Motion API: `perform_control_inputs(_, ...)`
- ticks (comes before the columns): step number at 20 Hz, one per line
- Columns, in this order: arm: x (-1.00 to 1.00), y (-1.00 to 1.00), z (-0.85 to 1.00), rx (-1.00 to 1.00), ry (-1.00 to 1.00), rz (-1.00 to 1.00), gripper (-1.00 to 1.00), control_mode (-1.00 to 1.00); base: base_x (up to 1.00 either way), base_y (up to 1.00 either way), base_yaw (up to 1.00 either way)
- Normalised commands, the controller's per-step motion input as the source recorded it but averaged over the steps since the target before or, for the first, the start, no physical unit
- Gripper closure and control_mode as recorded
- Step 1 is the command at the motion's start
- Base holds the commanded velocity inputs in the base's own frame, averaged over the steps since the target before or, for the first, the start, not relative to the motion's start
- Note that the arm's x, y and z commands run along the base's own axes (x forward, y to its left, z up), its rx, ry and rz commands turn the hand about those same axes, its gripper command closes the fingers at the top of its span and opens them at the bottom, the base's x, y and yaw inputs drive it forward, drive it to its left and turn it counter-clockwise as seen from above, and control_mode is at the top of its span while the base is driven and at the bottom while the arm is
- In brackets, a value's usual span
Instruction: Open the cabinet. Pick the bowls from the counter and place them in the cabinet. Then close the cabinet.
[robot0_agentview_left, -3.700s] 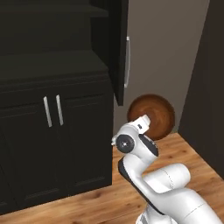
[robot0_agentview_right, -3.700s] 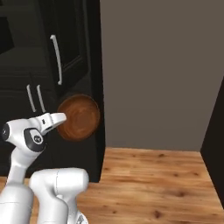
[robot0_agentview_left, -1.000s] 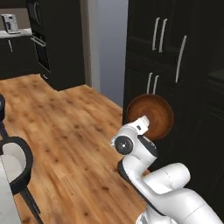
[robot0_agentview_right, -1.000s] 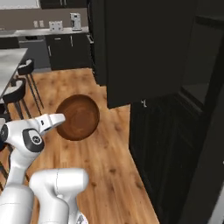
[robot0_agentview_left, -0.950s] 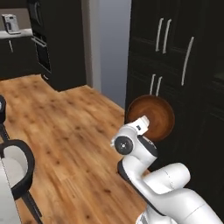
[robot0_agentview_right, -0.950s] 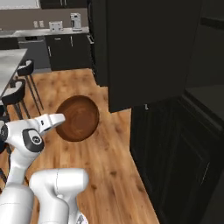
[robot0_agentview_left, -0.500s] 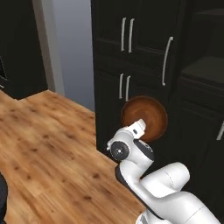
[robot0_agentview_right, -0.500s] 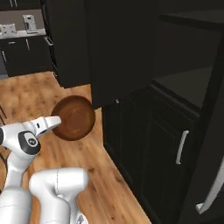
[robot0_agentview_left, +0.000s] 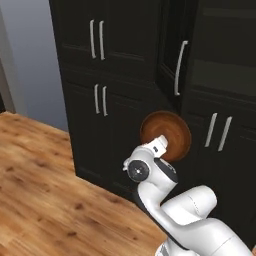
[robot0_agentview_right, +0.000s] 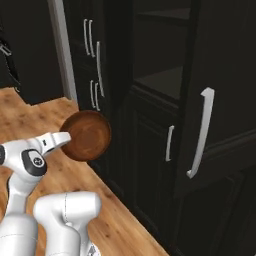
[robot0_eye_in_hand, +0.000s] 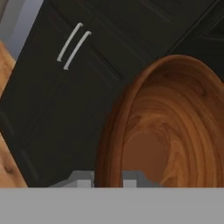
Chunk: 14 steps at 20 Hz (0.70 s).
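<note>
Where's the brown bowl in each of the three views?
Left base view: the bowl sits right of centre, above the arm's wrist.
Right base view: left of centre, level with the middle.
Hand view: right half, rim held in the jaws.
Shared landmark: the paired white handles on the dark lower doors.

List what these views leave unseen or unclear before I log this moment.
- Grip: in the hand view the jaws straddle the brown bowl's rim, but the contact is cut off by the bottom edge.
- Cabinet shelves: in the right base view they are too dark to tell whether anything sits on them.
- Open door's far edge: cut off by the right base view's frame.
</note>
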Motion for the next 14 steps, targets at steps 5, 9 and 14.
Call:
perform_control_inputs(5, 0.0, 0.0, 0.0, 0.0, 0.0, 0.0, 1.0, 1.0, -0.25, 0.37, -0.02)
perform_control_inputs(9, 0.0, 0.0, 0.0, 0.0, 0.0, 0.0, 1.0, 1.0, -1.0, 0.11, -0.05)
perform_control_inputs(14, 0.0, 0.0, 0.0, 0.0, 0.0, 0.0, 1.0, 1.0, -1.0, 0.11, -0.04)
